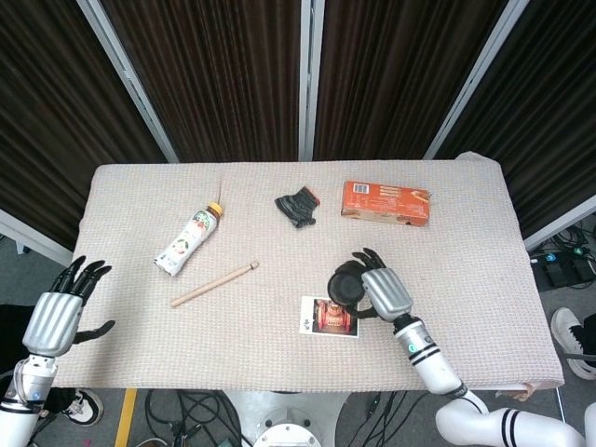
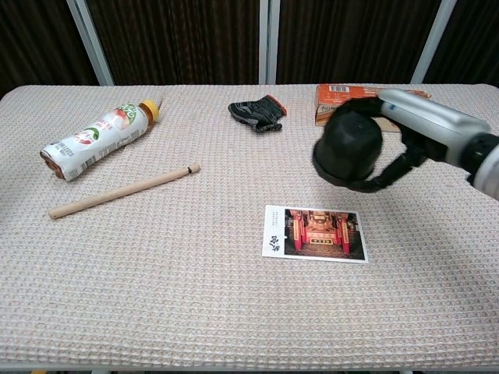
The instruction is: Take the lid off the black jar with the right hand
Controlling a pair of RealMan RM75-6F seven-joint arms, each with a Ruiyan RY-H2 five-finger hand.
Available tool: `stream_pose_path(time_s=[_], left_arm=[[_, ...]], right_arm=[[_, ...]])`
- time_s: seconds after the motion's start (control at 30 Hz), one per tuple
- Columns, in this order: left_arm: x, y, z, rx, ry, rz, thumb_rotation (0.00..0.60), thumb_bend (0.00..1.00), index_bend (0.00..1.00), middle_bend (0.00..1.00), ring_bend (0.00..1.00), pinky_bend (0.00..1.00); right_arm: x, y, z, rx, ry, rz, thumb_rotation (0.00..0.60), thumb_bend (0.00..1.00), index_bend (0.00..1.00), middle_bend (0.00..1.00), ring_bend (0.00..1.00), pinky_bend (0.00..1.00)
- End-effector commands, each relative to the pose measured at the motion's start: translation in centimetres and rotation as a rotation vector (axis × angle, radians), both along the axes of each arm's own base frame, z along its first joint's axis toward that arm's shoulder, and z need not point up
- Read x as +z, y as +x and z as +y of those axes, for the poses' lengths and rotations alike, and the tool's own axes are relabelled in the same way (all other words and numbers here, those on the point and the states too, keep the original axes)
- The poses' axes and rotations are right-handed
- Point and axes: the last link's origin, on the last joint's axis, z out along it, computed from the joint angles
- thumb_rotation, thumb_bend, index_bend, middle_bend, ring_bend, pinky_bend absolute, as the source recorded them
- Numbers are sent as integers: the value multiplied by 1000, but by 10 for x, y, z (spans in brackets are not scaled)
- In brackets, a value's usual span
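Over the table (image 2: 156, 296), right hand (image 2: 425, 125) half-hidden behind black jar (image 2: 348, 140).

A beige woven cloth with a rough waffle texture covers the surface (image 2: 195, 312). Above the glossy printed photo card (image 2: 316, 233), the black jar (image 2: 348, 143) looks like matt plastic, held by the right hand (image 2: 421, 125), whose back is smooth silver metal with dark matt fingers (image 2: 390, 173). Left of the card lies a smooth, pale wooden stick (image 2: 123, 191). Beyond the stick is a plastic bottle (image 2: 92, 141) with a shiny printed wrap. Behind the card sit a crumpled black fabric glove (image 2: 256, 113) and an orange cardboard box (image 1: 386, 201).
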Motion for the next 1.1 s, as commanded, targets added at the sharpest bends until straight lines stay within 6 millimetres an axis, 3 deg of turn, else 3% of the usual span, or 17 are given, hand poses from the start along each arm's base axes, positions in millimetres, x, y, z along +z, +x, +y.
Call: stream_pose_path(time_s=[0.03,0.13,0.17,0.23,0.27,0.33,0.43,0.5,0.57,0.67,0.8,0.87,0.97,1.1], left_arm=[[-2,-1,1,4,-11,-4,600,125,138,108,0,151],[-5,-1,1,1,-26,0,600,126,138,108,0,152],[-7,0,2,-2,-30,1,600,126,138,108,0,152],[-8,1,2,-7,-30,-1,600,126,138,108,0,152],[-9,2,2,-9,-30,-3,600,126,138,108,0,152],[-8,3,1,-12,-27,-1,600,126,138,108,0,152],[-5,2,0,1,-16,2,600,126,138,108,0,152],[0,2,1,6,-4,5,600,126,138,108,0,152],[2,2,2,8,2,5,600,126,138,108,0,152],[-1,1,4,10,-12,3,600,125,138,108,0,151],[-8,0,5,9,-41,5,600,126,138,108,0,152],[-9,1,5,6,-40,0,600,125,138,108,0,152],[-10,1,4,2,-35,-1,600,125,138,108,0,152],[-5,0,3,14,-19,4,600,126,138,108,0,152]], right_arm=[[34,-44,-8,-146,-93,70,600,224,432,480,103,0],[70,-104,-5,-326,-139,140,600,224,432,479,102,0],[78,-115,-3,-362,-143,152,600,226,432,479,101,0],[78,-115,0,-354,-126,163,600,226,431,479,100,0],[72,-108,0,-327,-104,164,600,226,432,479,101,0],[47,-74,-3,-228,-27,151,600,226,432,479,100,0],[5,-8,-2,-62,89,100,600,226,432,478,102,0],[-9,26,0,13,117,77,600,226,429,475,103,0],[-7,33,-1,22,92,84,600,226,426,474,103,0],[24,-4,-7,-87,-11,142,600,226,424,474,103,0],[81,-84,-9,-324,-141,204,600,226,424,474,101,0],[85,-93,-6,-353,-126,192,600,233,424,474,100,0],[59,-61,-8,-240,-43,166,600,242,424,474,100,0],[6,21,-4,-2,78,118,600,240,423,473,101,0]])
